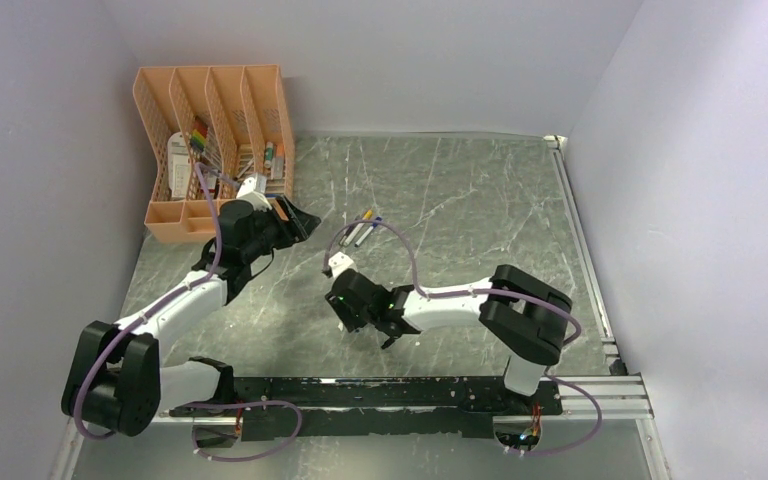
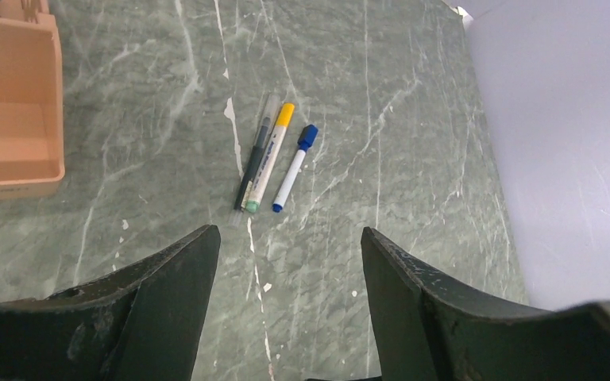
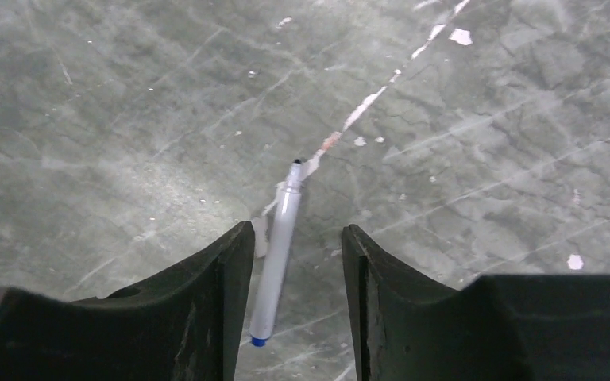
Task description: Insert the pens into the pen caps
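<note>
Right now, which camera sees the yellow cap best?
Left wrist view: the yellow cap shows clearly on its pen. The top view gives only a tiny yellow speck; the right wrist view misses it.

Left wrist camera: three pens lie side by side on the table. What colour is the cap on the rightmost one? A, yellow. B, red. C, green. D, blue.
D: the rightmost pen has a blue cap; the yellow cap belongs to its neighbour, the yellow-capped pen.

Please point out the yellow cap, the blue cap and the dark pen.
yellow cap (image 2: pixel 286 113), left wrist view, middle of the cap.
blue cap (image 2: pixel 308 136), left wrist view, middle of the cap.
dark pen (image 2: pixel 252 165), left wrist view, middle of its barrel.
</note>
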Motion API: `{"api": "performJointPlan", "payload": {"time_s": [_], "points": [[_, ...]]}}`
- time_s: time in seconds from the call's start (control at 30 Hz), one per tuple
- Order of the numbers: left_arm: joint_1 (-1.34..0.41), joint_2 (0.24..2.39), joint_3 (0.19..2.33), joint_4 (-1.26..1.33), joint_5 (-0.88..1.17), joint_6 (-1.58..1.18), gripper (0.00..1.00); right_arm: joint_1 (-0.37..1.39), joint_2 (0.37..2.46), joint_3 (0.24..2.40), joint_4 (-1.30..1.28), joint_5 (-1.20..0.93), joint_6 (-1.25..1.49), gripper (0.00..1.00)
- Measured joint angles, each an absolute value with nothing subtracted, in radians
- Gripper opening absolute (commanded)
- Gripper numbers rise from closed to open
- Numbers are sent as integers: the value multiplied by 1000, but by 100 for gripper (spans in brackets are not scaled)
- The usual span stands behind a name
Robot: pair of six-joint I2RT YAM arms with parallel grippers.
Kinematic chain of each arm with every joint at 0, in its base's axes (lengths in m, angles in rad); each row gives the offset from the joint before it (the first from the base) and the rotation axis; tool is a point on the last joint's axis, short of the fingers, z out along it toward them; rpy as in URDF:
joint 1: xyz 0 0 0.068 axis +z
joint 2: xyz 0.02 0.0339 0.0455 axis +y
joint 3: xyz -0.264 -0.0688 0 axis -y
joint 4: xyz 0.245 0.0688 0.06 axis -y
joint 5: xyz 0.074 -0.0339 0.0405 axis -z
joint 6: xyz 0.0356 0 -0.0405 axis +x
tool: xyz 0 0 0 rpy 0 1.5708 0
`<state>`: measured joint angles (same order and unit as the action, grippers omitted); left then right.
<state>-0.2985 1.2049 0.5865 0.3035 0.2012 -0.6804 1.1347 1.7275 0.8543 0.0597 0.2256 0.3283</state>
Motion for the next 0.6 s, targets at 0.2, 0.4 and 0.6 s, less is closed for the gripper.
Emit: {"api": "performJointPlan", "payload": {"time_s": [0.2,0.4,0.6], "points": [[-294,1205,574,301,198,-682,76,1188,1769,926,-24,306,330,23],[-290,1205,573,304,200,-681,75,1199,1771,937,-60,334,352,0],[-281,1203,511,430,300,-687,73,1171,1767,942,-66,312,358,0]]}}
